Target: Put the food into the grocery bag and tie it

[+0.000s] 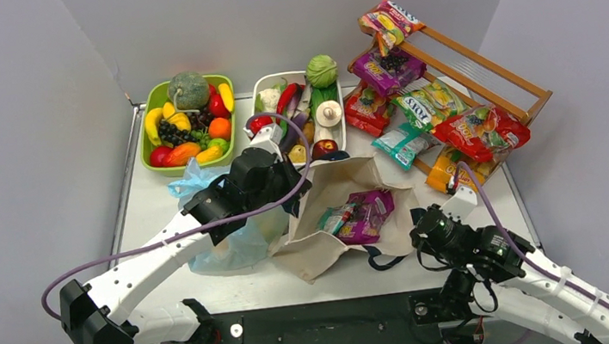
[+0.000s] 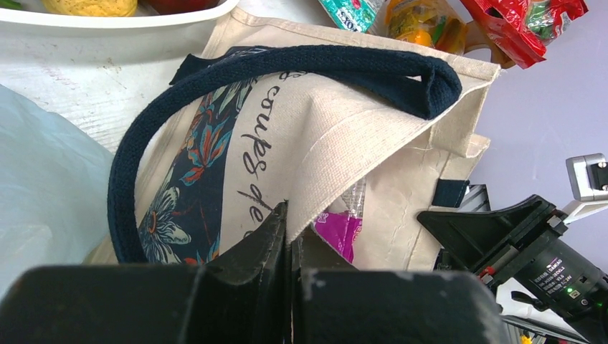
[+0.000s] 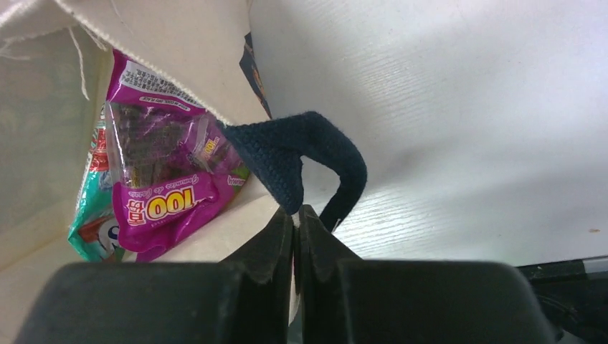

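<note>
The tote (image 1: 332, 182) lies slumped in the middle of the table (image 1: 150, 211), its mouth gaping toward the arms. Inside it I count two packets, one purple (image 1: 368, 215) and one teal (image 1: 337, 218), side by side. The blue bag (image 1: 236, 249) is crumpled just left of the tote, touching it and half hidden under the left arm; I can see no food in it from here. The left gripper (image 2: 288, 222) has its jaws pressed together on the tote's canvas rim, beside one navy strap. The right gripper (image 3: 295, 218) sits at the tote's right corner, jaws together, nipping the fold of the other strap (image 3: 315, 147) at the very tips. Bare table shows in a strip along the left edge beside the blue bag, in a band along the near edge in front of the tote, and under the right gripper. The far side is crowded by two trays. The green one (image 1: 155, 91) is heaped with fruit at the far left corner. The white one (image 1: 273, 76) holds vegetables and reaches down to the tote's rim. The wooden rack (image 1: 487, 61) fills the far right corner, with seven packets spilling across it toward the tote.
</note>
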### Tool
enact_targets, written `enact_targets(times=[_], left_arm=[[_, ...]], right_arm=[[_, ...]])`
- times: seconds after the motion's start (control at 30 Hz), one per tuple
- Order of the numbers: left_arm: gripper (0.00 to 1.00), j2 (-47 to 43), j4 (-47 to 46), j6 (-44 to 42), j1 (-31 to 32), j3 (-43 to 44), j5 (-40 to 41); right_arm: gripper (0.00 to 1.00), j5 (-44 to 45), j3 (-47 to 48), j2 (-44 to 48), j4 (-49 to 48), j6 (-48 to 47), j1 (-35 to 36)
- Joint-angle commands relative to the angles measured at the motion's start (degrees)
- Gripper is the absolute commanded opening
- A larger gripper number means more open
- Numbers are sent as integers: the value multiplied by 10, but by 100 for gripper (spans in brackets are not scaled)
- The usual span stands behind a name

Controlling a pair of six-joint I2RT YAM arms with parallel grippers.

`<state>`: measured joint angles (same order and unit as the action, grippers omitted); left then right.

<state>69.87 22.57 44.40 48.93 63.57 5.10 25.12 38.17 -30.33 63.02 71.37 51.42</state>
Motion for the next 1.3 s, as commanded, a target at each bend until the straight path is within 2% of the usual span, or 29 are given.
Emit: enact_targets(times=[0.0,0.1,0.33,0.57,0.77,0.83,0.97,1.03,1.07,1.1,1.13,1.17,1.2,1.23,1.27], left_arm=[[0,-17,-16,4,-3,7,-8],[0,-19,-3,8,-3,16,-9],[0,-37,26,40,0,47,-18],[0,-51,43,88,11,63,-22],[0,-81,25,125,37,37,7],[0,-89,14,136,44,15,20],[0,-96,0,160,48,-31,26],[9,-95,0,166,48,-45,25],[20,-94,3,166,48,-50,23],[32,-94,5,162,48,-50,21],[37,-92,13,158,48,-46,18],[47,-91,18,150,49,-42,18],[52,-91,29,146,49,-34,21],[64,-92,34,137,49,-30,23],[67,-93,43,132,49,-19,28]], right_arm=[[0,31,48,-26,-29,-38,0],[0,54,94,-43,-20,-74,-3],[0,108,272,-128,1,-193,-18],[0,110,416,-234,-4,-290,-41],[0,33,464,-286,-43,-364,-105],[0,-31,447,-290,-71,-379,-138],[0,-106,393,-292,-111,-387,-193],[9,-128,375,-294,-116,-390,-201],[25,-134,368,-293,-119,-393,-201],[32,-144,365,-291,-120,-394,-202],[46,-153,362,-287,-120,-394,-202],[52,-157,362,-285,-120,-393,-202],[61,-160,362,-279,-118,-393,-202],[64,-161,365,-276,-116,-391,-202],[67,-161,371,-270,-108,-390,-202]])
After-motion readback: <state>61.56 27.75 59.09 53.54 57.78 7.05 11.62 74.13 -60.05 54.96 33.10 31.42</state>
